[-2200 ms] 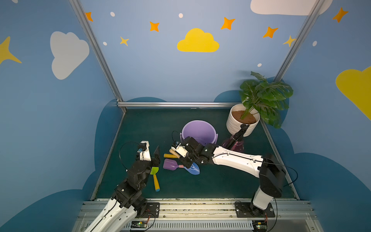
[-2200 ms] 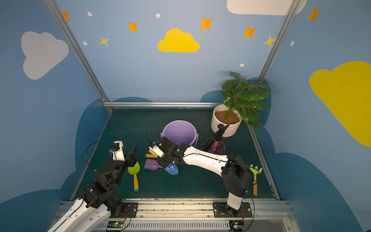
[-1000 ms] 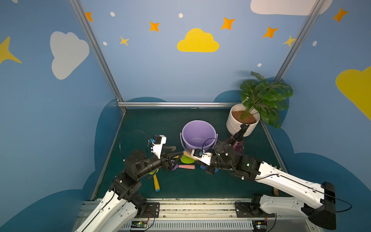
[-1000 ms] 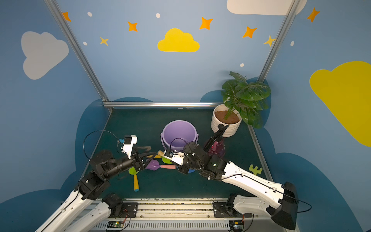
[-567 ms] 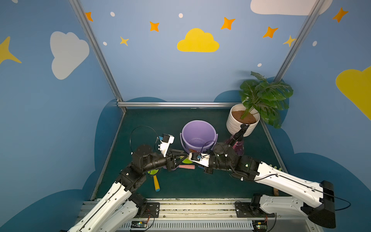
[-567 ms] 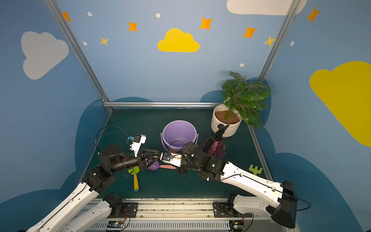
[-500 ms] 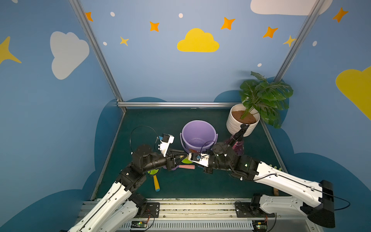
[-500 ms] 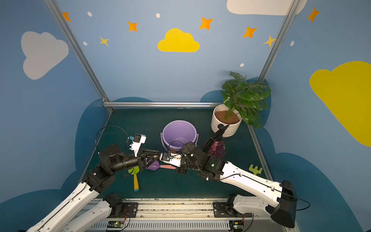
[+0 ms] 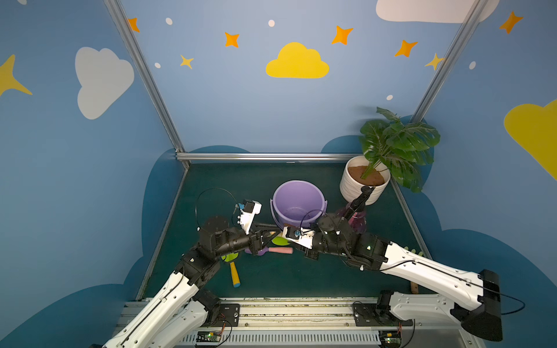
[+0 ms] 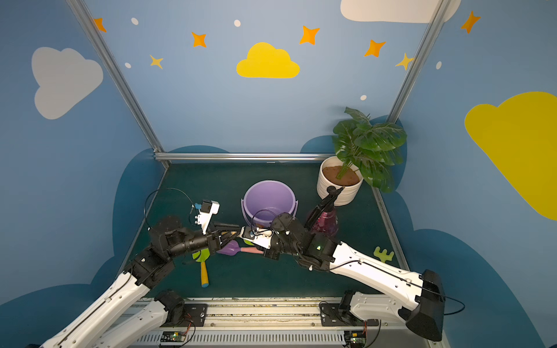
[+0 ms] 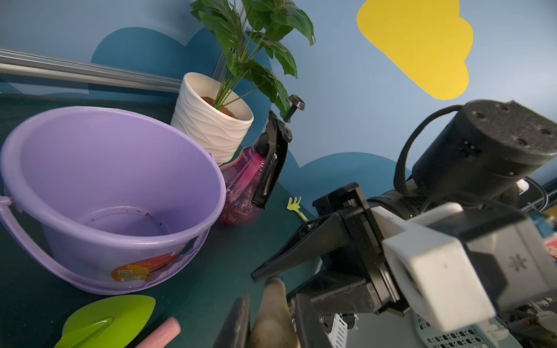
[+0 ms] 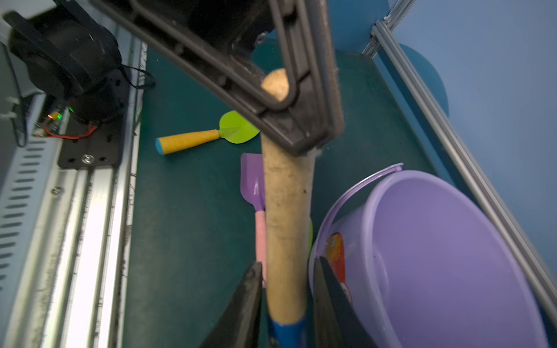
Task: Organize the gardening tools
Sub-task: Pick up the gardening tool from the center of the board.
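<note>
Where my two pincers meet tip to tip, with the lilac bucket [image 11: 90,156] just beyond them, the blue trowel [image 12: 286,195] runs between the two, held clear of the tools below. My left pincer [image 11: 271,304] is clamped on the butt end of its pale wooden handle. My right pincer [image 12: 286,271] sits at the blade end with its jaws apart, a sliver of gap showing on each side of the handle. Directly beneath them lie the purple trowel [image 12: 253,183] with its pink handle and a lime-green trowel [image 11: 114,319], both at the bucket's foot. Back behind my left pincer, towards that arm's base, lies the other lime-green trowel [image 12: 208,135]. Beyond my right pincer, past the bucket, the pink spray bottle [image 11: 247,180] stands upright just beside the white plant pot [image 11: 205,120]
</note>
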Motion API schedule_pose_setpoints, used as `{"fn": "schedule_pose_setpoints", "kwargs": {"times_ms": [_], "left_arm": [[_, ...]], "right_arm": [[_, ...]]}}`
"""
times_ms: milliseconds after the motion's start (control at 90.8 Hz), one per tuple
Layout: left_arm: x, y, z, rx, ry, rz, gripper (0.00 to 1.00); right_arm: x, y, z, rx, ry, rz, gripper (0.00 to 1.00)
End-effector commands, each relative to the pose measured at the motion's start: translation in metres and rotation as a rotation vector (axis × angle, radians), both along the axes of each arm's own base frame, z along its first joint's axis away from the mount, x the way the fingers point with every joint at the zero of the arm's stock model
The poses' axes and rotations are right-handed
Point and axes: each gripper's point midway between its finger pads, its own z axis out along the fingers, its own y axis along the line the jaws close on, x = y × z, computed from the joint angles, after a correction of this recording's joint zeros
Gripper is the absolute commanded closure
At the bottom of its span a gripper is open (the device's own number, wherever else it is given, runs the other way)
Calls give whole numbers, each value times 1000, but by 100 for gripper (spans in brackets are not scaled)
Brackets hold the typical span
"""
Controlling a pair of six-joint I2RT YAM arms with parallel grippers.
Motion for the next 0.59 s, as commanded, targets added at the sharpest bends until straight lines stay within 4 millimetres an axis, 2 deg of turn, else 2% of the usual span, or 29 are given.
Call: {"fn": "schedule_pose_setpoints", "kwargs": {"times_ms": [0,44,121,275,473,584], "left_arm": [[8,13,14,-36,-76,55,97],[12,17,15,-56,-74,67,97],[18,24,18,-110,-73,82,97],[32,39,21,-209,-41,112,97],[36,52,31,-276,-61,164,97],[37,61,37,-315,-70,209,97]], "right_arm": [[17,-5,23,106,146,-158,53],[21,-10,23,130,236,-199,43],[29,-20,27,181,385,-244,36],[40,-40,34,291,611,-313,35],[63,-73,43,424,728,-513,35],[74,-93,39,492,807,-625,35]]}}
